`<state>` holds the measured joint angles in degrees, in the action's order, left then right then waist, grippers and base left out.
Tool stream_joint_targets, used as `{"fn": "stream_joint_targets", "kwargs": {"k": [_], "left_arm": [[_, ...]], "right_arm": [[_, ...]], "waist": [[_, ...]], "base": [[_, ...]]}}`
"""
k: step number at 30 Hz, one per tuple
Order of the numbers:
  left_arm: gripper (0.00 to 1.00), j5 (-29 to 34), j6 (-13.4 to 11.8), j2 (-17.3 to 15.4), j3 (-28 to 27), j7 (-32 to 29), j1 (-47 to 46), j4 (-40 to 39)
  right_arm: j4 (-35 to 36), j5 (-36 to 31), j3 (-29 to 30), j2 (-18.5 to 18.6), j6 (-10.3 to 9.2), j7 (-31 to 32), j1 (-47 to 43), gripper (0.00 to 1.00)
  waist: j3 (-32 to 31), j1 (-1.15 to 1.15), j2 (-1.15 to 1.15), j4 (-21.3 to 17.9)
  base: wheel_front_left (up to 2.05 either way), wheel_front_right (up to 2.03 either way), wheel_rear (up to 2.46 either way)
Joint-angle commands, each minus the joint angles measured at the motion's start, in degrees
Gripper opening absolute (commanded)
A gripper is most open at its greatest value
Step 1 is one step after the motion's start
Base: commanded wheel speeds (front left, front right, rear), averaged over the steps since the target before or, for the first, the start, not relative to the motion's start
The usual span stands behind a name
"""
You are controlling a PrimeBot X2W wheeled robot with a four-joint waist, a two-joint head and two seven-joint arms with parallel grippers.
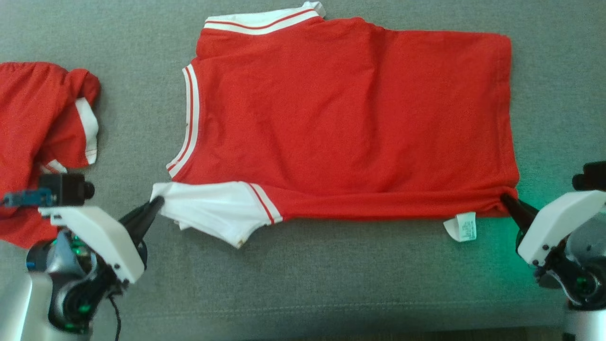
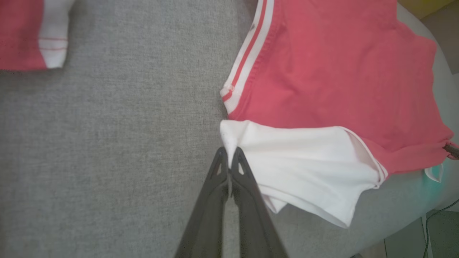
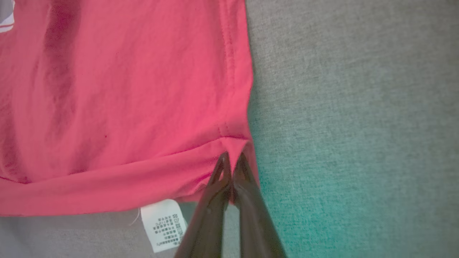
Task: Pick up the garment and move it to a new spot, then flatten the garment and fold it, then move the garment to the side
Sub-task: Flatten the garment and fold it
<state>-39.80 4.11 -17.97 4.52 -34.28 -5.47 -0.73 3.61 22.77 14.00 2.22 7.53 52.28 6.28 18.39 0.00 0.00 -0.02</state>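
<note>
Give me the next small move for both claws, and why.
The left claw is shut on the white sleeve tip, the right claw is shut on the near hem corner, and the red shirt lies mostly flat. So probably: lift both a little together and carry that near edge toward the far edge to start the fold.

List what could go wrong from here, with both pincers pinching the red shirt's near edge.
1. The left pincer grips only the very corner of the white sleeve; it may slip out when pulled.
2. The red shirt is bunched along its near edge up to the right pincer; folding now could set those wrinkles in.
3. A second red garment lies close by on the left and might get dragged along.
</note>
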Motion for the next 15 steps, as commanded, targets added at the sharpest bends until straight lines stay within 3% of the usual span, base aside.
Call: {"fn": "stream_joint_targets", "kwargs": {"k": [1, 9, 10, 11, 12, 13, 15], "left_arm": [[0.0, -0.41, 0.46, -1.78, -2.9, -0.4, -2.99, -1.0], [0.0, -3.76, 1.09, -0.76, -3.16, -0.77, -7.98, 2.1], [0.06, -4.14, 1.18, -0.52, -3.13, -0.65, -8.48, 2.33], [0.34, -4.59, 1.27, -0.15, -3.2, -0.33, -9.0, 2.48], [0.74, -5.1, 1.3, 0.33, -3.41, 0.14, -9.47, 2.63], [1.0, -5.57, 1.35, 0.82, -3.6, 0.68, -9.88, 2.72], [1.0, -5.79, 1.41, 1.64, -4.23, 2.74, -10.71, 2.69]], "right_arm": [[1.75, 1.02, -0.48, 0.66, -0.04, -0.26, 2.16, 0.0], [-0.46, 4.77, -0.07, 0.66, -0.04, -1.87, 5.94, 0.0], [-0.45, 5.19, -0.13, 0.66, -0.04, -2.57, 6.37, 0.02], [-0.41, 5.6, -0.23, 0.66, -0.04, -3.3, 6.71, 0.56], [-0.27, 6.17, -0.4, 0.66, -0.04, -4.19, 7.01, 1.0], [0.19, 6.44, -0.59, 0.66, -0.04, -5.56, 7.29, 1.0], [1.24, 6.48, -1.02, 0.66, -0.04, -8.9, 7.51, 1.0]], "waist": [[0.23, 0.0, 0.0, 0.04], [0.74, 0.0, 0.0, -0.11], [0.82, 0.0, 0.0, -0.06], [0.91, 0.0, 0.0, 0.0], [0.99, 0.0, 0.0, 0.03], [1.08, 0.0, 0.0, 0.08], [1.28, 0.0, 0.0, 0.21]], "base": [[0.0, 0.0, 0.0], [0.0, 0.0, 0.0], [0.0, 0.0, 0.0], [0.0, 0.0, 0.0], [0.0, 0.0, 0.0], [0.0, 0.0, 0.0], [0.0, 0.0, 0.0]]}}
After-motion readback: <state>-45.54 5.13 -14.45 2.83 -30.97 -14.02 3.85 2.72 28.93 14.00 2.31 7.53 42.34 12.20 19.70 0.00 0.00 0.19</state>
